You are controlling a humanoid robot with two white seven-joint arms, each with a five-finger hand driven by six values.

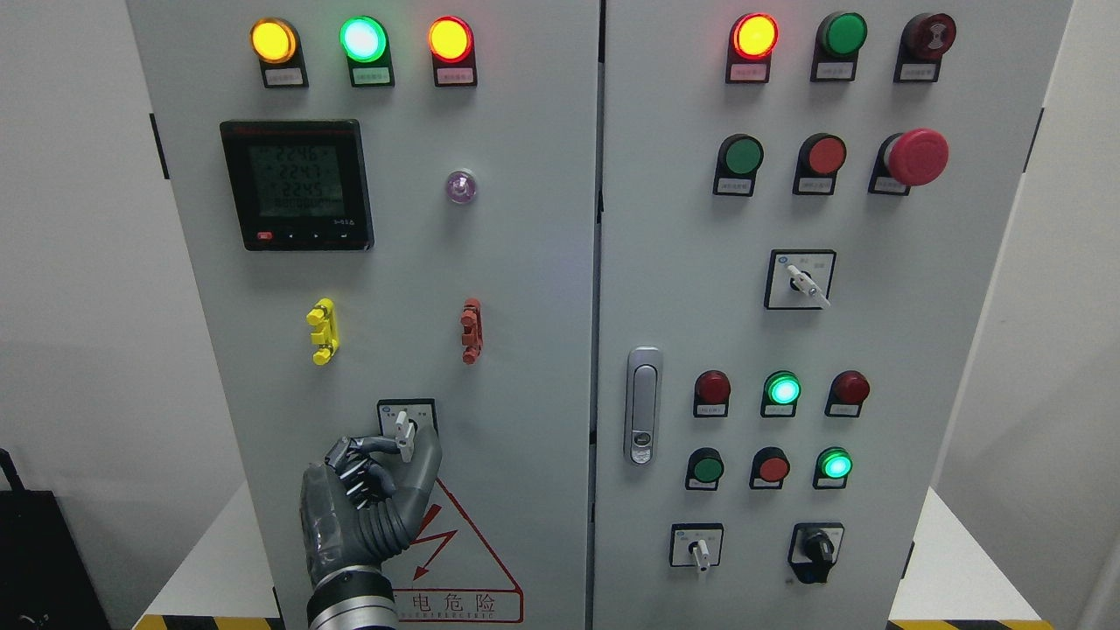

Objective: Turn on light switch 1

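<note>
A small rotary switch (403, 427) with a white lever sits in a black-framed plate low on the left cabinet door (525, 350). The lever points roughly straight up. My left hand (413, 439) comes up from the bottom edge and pinches the lever: the curled fingers (359, 451) are on its left and the thumb is on its right. The hand covers the lower part of the switch plate. The right hand does not show.
On the left door are three lit lamps (363, 39), a digital meter (297, 185), a yellow clip (323, 331), a red clip (472, 330) and a warning triangle (464, 560). The right door has a handle (643, 404), push buttons, an emergency stop (916, 157) and other rotary switches (803, 282).
</note>
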